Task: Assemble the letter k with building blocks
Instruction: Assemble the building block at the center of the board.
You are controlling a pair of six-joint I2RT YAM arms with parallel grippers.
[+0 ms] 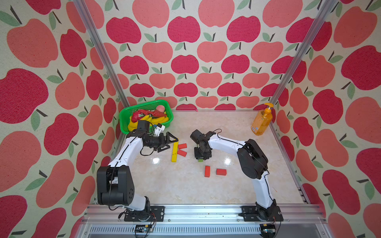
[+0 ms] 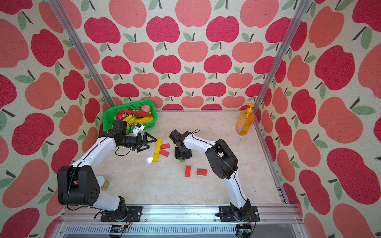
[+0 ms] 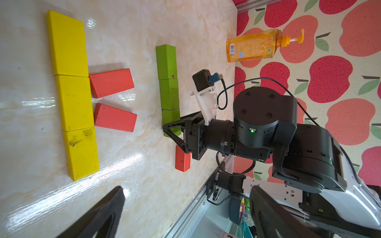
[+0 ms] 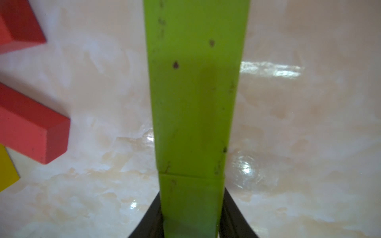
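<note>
Bricks on the table (image 1: 226, 127): the K (image 2: 157, 148) lies flat, left of centre. Its yellow bar (image 3: 74, 99) is three scuffed bricks end to end, and two red arms (image 3: 111, 82) splay out from the middle, touching it. Beside them a green bar (image 3: 168, 82) of three speckled bricks runs parallel. At its near end the right gripper (image 4: 191, 222) is clamped on, fingers (image 4: 226, 216) tight against both sides. By the yellow bar's far end the left gripper (image 1: 172, 143) hovers, jaws wide apart. Two spare reds (image 1: 207, 171) lie near the right arm.
</note>
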